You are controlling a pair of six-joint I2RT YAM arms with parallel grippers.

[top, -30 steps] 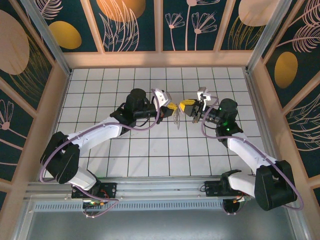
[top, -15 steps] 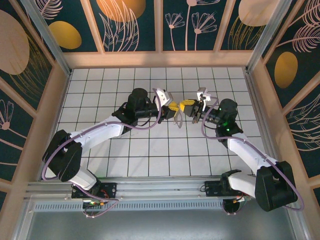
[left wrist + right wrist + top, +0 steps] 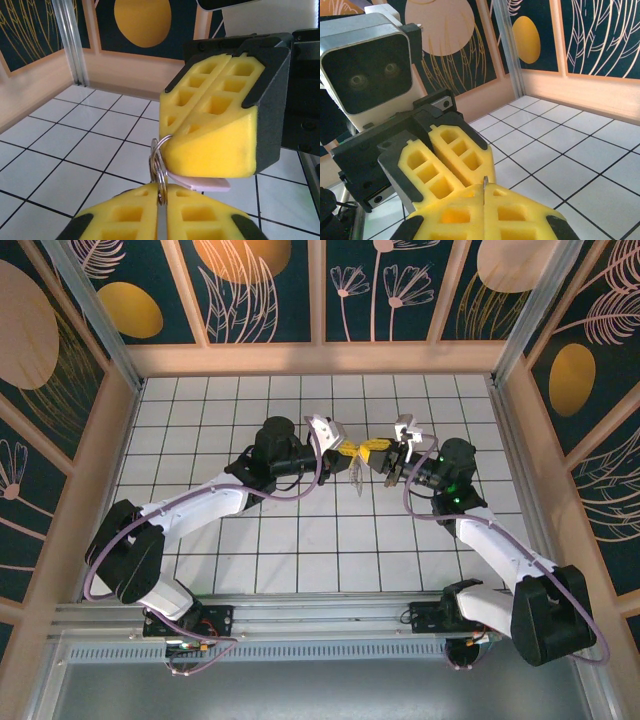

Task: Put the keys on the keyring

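Note:
Both grippers meet above the middle of the tiled floor. My left gripper (image 3: 346,451) (image 3: 161,194) is shut on the keyring (image 3: 159,162), a thin metal wire loop standing upright between its yellow pads. The loop's top runs against the right gripper's yellow fingers (image 3: 212,135). My right gripper (image 3: 378,452) (image 3: 484,194) is shut on the key: its pale lilac head (image 3: 202,183) sticks out under those fingers, and a thin metal edge (image 3: 484,181) pokes up between the pads. The left gripper's fingers (image 3: 442,160) press close against the right ones. Part of the keyring (image 3: 356,473) hangs below the grippers.
White tiled floor (image 3: 300,530) with dark grout lines, walled by wooden-framed patterned panels (image 3: 320,300). The left wrist camera housing (image 3: 367,70) looms close in the right wrist view. Purple cables (image 3: 300,490) loop along both arms.
The left gripper has hardly moved, its yellow fingers still close to the right gripper's. The right arm has barely moved.

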